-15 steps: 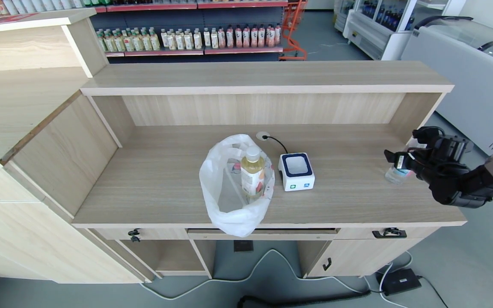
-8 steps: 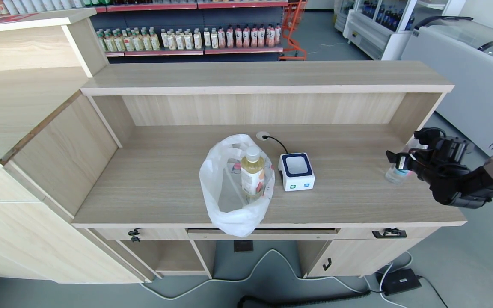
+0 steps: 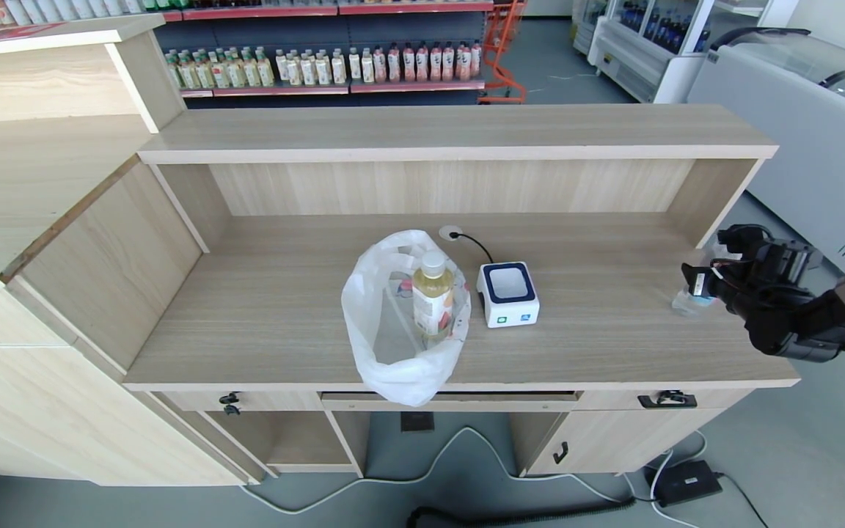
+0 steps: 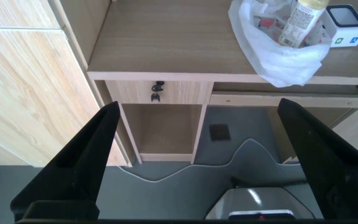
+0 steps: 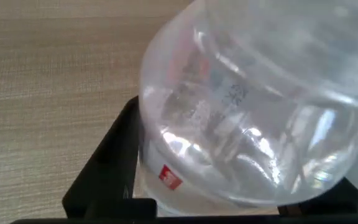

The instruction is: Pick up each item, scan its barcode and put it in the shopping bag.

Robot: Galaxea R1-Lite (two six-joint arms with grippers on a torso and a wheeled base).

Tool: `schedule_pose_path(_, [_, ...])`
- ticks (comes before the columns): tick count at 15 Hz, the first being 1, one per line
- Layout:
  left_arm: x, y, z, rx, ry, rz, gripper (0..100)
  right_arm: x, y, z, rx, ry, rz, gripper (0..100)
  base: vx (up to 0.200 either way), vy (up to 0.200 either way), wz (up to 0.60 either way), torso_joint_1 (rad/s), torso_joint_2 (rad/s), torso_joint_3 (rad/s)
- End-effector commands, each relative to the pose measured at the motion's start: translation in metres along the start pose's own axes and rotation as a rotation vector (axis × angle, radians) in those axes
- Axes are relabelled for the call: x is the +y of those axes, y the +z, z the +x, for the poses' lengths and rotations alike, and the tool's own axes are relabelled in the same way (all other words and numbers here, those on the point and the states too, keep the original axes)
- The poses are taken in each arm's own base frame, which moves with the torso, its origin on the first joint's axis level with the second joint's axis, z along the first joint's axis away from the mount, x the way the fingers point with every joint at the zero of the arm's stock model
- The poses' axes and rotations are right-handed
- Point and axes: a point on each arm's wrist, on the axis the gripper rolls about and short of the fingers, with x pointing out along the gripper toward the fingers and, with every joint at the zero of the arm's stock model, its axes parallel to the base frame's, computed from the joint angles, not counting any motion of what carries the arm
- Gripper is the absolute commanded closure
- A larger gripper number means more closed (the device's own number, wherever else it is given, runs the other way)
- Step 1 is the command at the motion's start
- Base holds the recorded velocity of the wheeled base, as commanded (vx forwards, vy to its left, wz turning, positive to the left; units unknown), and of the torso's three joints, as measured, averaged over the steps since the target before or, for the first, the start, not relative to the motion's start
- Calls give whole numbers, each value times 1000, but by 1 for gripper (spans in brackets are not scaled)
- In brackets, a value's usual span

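**Head view.** The right gripper (image 3: 712, 282) is at the 3 o'clock end of the counter (image 3: 283, 323). Its jaws are closed on a clear water bottle (image 3: 686, 301) near the counter's right edge. I cannot tell whether the bottle's base touches the wood. The scanner (image 3: 508, 293) lies well apart, toward 9 o'clock from the bottle. The shopping bag (image 3: 386, 330) sits just beside the scanner, at its 9 o'clock, with a tea bottle (image 3: 433, 293) standing upright inside.

The carry to the scanner is long, so a smooth bottle could twist in the grip and show the scanner the wrong face. The bag sags over the counter's 6 o'clock edge, and its mouth is partly taken up by the tea bottle. A careless drop could topple that bottle or drag the bag off the counter.

**Left wrist view.** The left gripper (image 4: 204, 165) has its jaws spread wide and holds nothing. It hangs high in front of the counter, well apart from the bag. Nothing steadies the bag, so its thin film may fold shut under an incoming bottle.

**Right wrist view.** The water bottle sits between the dark fingers (image 5: 104, 168), which hold it on its curved, thin wall. Too hard a squeeze could buckle that wall, while too light a hold could let the water's weight pull the bottle out.
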Motion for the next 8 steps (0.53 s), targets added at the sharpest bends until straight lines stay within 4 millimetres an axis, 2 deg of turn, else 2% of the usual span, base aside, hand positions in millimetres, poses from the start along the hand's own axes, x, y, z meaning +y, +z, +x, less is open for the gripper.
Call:
schedule_pose_path(1, [0, 0, 0, 0, 0, 0, 0, -4, -4, 0, 7, -8, -27, 100, 0, 0, 0, 0, 0, 0])
schedule_pose_path(5, [0, 0, 0, 0, 0, 0, 0, -8, 0, -1, -39, -21, -36, 100, 0, 0, 0, 0, 0, 0])
schedule_pose_path(6, [0, 0, 0, 0, 0, 0, 0, -11, 8, -3, -60, -23, -31, 100, 0, 0, 0, 0, 0, 0])
schedule_pose_path(7, [0, 0, 0, 0, 0, 0, 0, -15, 27, -11, -86, -20, 4, 100, 0, 0, 0, 0, 0, 0])
schedule_pose_path(8, [0, 0, 0, 0, 0, 0, 0, -18, 53, -27, -105, 32, 82, 100, 0, 0, 0, 0, 0, 0])
